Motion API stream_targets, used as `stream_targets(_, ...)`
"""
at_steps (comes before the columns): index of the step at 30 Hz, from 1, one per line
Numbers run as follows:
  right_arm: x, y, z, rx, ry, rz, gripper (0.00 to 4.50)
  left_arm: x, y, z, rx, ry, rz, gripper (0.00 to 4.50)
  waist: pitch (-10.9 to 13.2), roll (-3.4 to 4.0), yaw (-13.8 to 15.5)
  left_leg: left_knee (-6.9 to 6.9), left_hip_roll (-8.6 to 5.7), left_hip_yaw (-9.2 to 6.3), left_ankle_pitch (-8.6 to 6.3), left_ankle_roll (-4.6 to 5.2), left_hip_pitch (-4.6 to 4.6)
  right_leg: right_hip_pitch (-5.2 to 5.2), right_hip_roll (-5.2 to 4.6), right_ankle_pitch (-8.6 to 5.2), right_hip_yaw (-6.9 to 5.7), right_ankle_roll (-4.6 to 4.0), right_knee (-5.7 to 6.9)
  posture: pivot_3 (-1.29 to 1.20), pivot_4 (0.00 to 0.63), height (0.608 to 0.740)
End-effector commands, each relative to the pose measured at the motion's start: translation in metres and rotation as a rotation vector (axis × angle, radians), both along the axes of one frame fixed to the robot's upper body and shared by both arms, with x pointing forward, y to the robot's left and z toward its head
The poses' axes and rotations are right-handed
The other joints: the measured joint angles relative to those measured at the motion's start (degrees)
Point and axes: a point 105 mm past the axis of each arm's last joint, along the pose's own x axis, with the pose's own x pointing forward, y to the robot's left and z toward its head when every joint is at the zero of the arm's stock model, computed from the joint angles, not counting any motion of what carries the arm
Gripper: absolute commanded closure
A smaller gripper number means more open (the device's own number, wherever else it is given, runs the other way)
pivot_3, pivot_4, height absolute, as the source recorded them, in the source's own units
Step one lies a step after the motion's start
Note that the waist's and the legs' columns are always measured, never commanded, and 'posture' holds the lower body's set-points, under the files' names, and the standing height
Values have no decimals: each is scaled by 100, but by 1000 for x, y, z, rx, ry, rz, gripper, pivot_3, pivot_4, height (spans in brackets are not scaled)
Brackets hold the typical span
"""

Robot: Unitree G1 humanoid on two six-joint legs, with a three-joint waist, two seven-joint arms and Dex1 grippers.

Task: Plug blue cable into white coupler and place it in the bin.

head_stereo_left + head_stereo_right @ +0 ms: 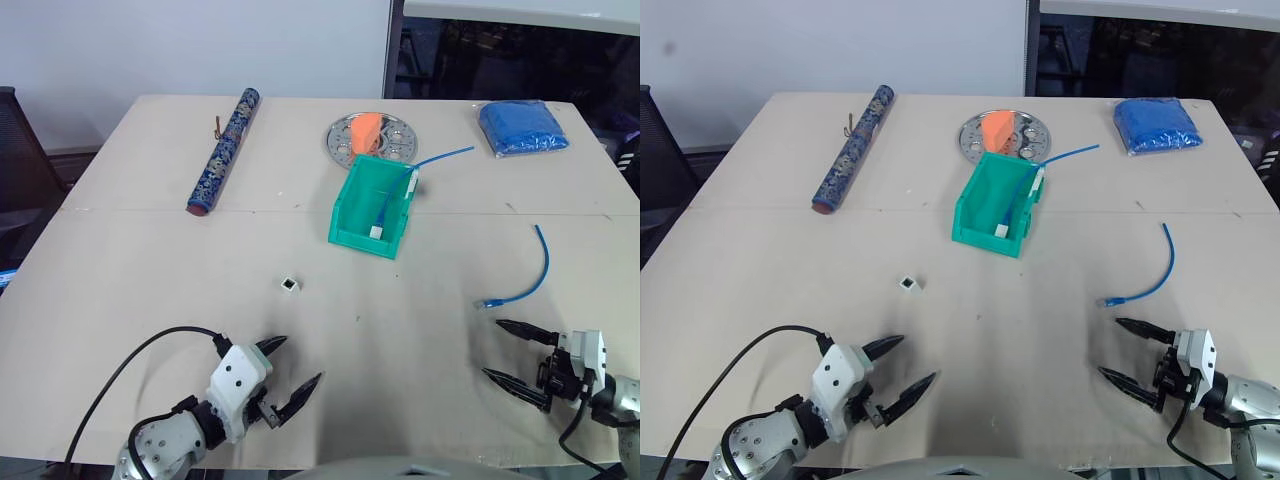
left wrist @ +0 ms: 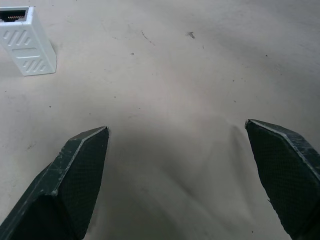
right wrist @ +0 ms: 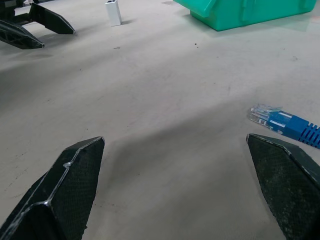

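Your cable (image 1: 527,277) runs away from you (plug end nearest), beside the right gripper (image 1: 520,352); both grippers, left (image 1: 285,372) included, gape empty.

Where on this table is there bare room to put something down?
The widest free patch lies between the white coupler and the blue cable, in front of the bin. The left edge beside the patterned roll is bare too. The back middle, around the metal plate, is crowded.

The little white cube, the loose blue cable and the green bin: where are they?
white coupler (image 1: 289,284): left eye view, on its top face.
blue cable (image 1: 541,262): left eye view, midway along its curve.
bin (image 1: 353,205): left eye view, on its left wall.
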Motion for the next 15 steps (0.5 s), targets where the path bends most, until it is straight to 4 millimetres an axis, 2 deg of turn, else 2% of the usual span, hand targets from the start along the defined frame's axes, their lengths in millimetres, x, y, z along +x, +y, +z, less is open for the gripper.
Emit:
stream_targets(1, -3, -3, 7, -18, -18, 10, 0, -5, -4, 1, -17, -12, -42, 26, 0, 0, 0, 0, 0, 0, 0, 0, 0, 0, 0, 0, 0, 0, 0, 0, 150, 740)
stream_targets(8, -5, -2, 11, -32, -5, 21, 0, -9, -7, -1, -24, -25, -85, 26, -1, 2, -5, 2, 0, 2, 0, 0, 0, 0, 0, -1, 0, 2, 2, 0, 150, 740)
stream_targets(15, 0, -1, 16, -34, -14, 22, 0, -5, -11, 5, -26, -46, -92, 26, -1, 1, -4, 6, 0, 3, 0, 1, 6, 1, 1, -3, 3, 5, 14, 0, 150, 740)
